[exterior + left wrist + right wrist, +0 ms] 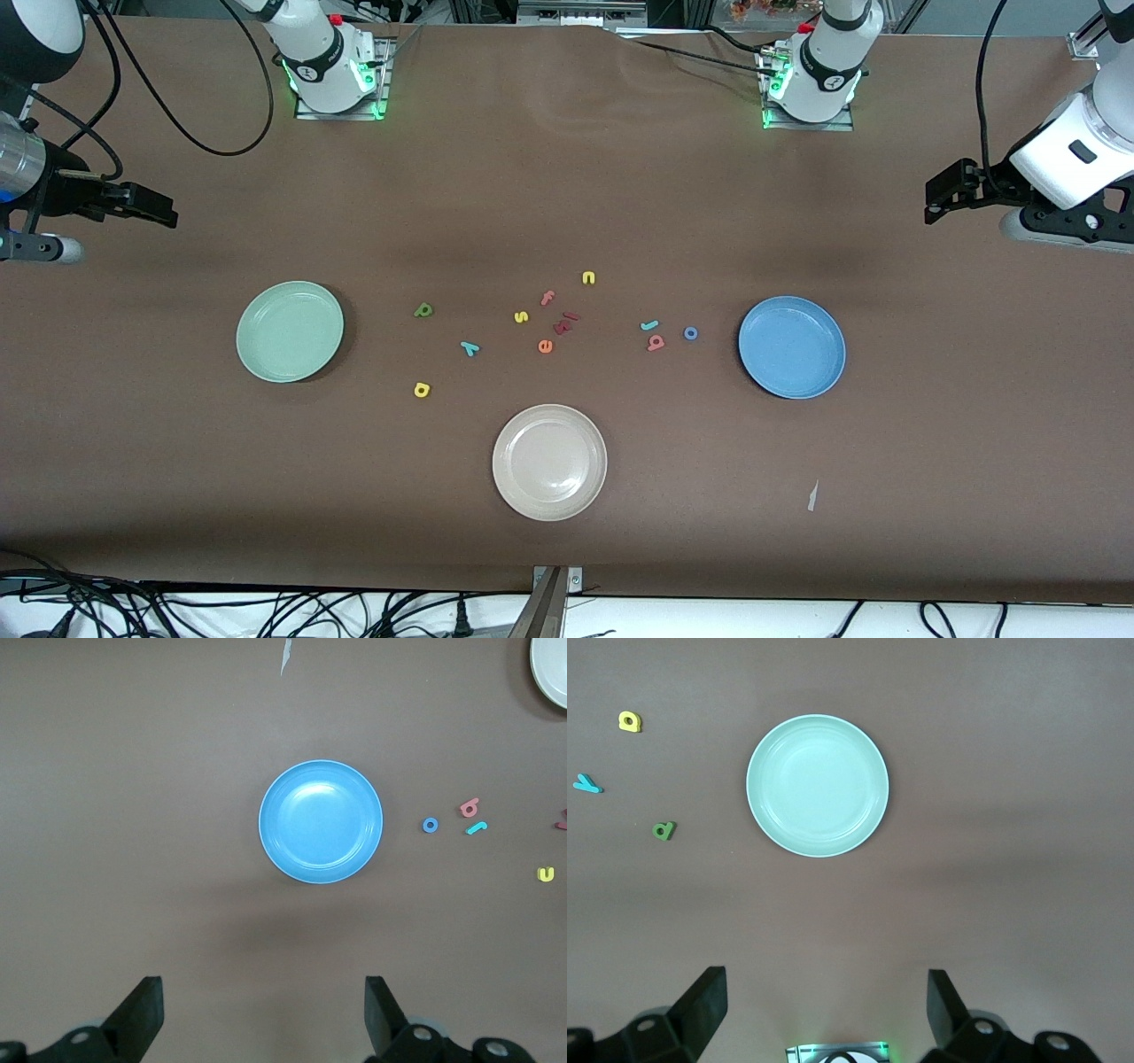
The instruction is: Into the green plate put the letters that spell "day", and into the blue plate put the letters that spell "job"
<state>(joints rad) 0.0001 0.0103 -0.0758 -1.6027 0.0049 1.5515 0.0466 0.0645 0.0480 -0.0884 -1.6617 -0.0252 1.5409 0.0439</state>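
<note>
Between the green plate [290,331] and the blue plate [792,346] every letter lies loose on the table: olive "d" [423,310], teal "y" [469,348] and yellow "a" [422,390] toward the green one, teal "j" [649,326], pink "b" [656,343] and blue "o" [690,333] just beside the blue one. Up high, the left gripper [264,1014] hangs over bare table by the blue plate, fingers spread wide and holding nothing. Same story for the right gripper [827,1010] by the green plate, empty and agape.

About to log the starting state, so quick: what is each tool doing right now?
Left tool: open, holding nothing, up over the table by the blue plate.
Right tool: open, holding nothing, up over the table by the green plate.
</note>
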